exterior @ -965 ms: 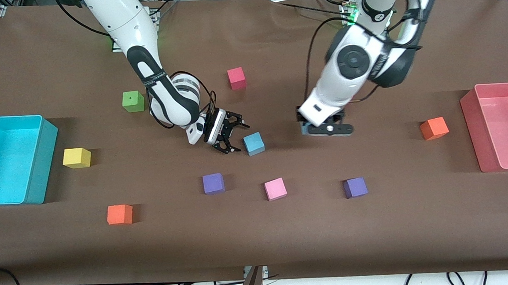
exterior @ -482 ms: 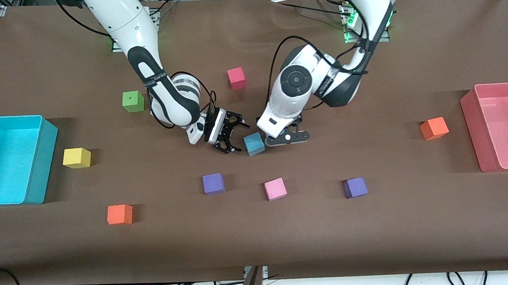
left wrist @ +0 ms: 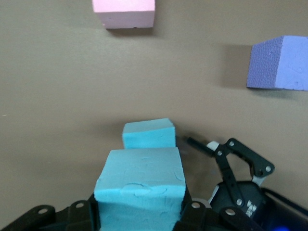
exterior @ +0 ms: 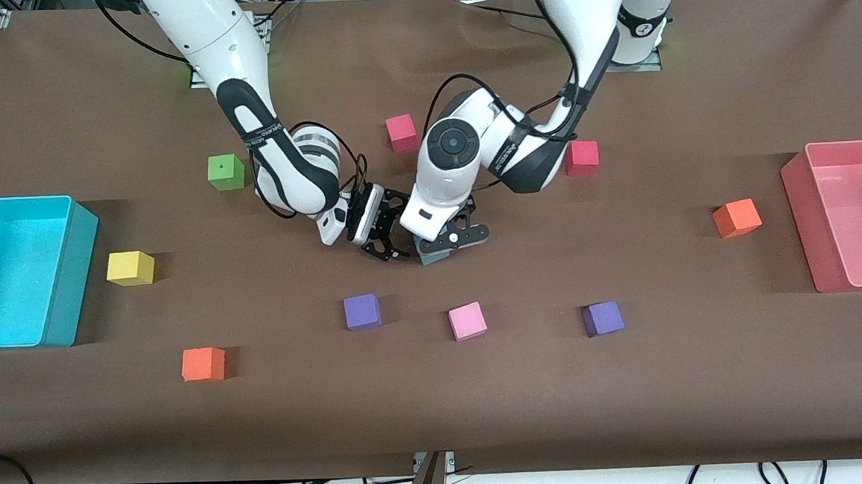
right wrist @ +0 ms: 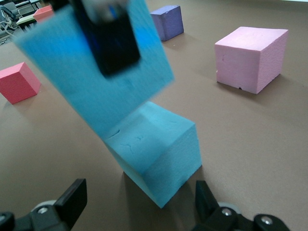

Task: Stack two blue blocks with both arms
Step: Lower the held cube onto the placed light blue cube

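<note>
- Two blue blocks mid-desk: the held blue block (left wrist: 140, 185) is clamped in the left gripper (exterior: 451, 235), fingers shut on it, hanging in the air just over the resting blue block (right wrist: 159, 154).
- Resting blue block (left wrist: 148, 134) sits on the brown desk (exterior: 634, 379), mostly hidden under the left gripper in the front view; not touching the held one as far as the wrist views show.
- Right gripper (exterior: 384, 233) sits low beside the resting block, toward the right arm's end, fingers spread wide, holding nothing.
- Pink block (exterior: 467, 320) and a purple block (exterior: 362, 311) lie nearer the front camera than the blue pair.
- Cyan bin (exterior: 67, 294) at the right arm's end, pink bin (exterior: 799, 204) at the left arm's end.
</note>
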You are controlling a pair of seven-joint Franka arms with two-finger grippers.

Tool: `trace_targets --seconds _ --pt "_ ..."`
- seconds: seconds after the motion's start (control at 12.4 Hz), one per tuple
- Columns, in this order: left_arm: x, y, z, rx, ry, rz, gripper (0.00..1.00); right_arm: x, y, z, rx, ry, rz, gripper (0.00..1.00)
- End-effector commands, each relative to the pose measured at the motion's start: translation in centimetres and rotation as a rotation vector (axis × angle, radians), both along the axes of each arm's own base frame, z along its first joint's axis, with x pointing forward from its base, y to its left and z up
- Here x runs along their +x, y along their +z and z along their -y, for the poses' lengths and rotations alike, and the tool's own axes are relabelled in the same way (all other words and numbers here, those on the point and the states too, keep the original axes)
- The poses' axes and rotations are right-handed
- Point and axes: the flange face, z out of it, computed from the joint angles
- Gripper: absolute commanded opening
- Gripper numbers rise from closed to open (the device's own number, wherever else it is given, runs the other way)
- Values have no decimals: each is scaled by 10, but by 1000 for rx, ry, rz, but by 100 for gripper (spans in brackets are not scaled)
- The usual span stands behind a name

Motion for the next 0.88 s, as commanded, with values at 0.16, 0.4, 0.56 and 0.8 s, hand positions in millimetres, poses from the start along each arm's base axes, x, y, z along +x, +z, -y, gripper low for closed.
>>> trace_targets --seconds 0.16,0.4,0.56,0.8 --pt "12 -21 10 1 25 19 0 3 -2 -6 12 -3 16 100" --pt "12 -25 9 7 20 25 0 4 -2 -5 12 -4 16 100" --pt "11 -28 9 11 20 23 0 3 -2 -6 13 -4 15 100" --pt "6 -32 12 17 17 15 64 3 -2 -6 15 -7 13 100"
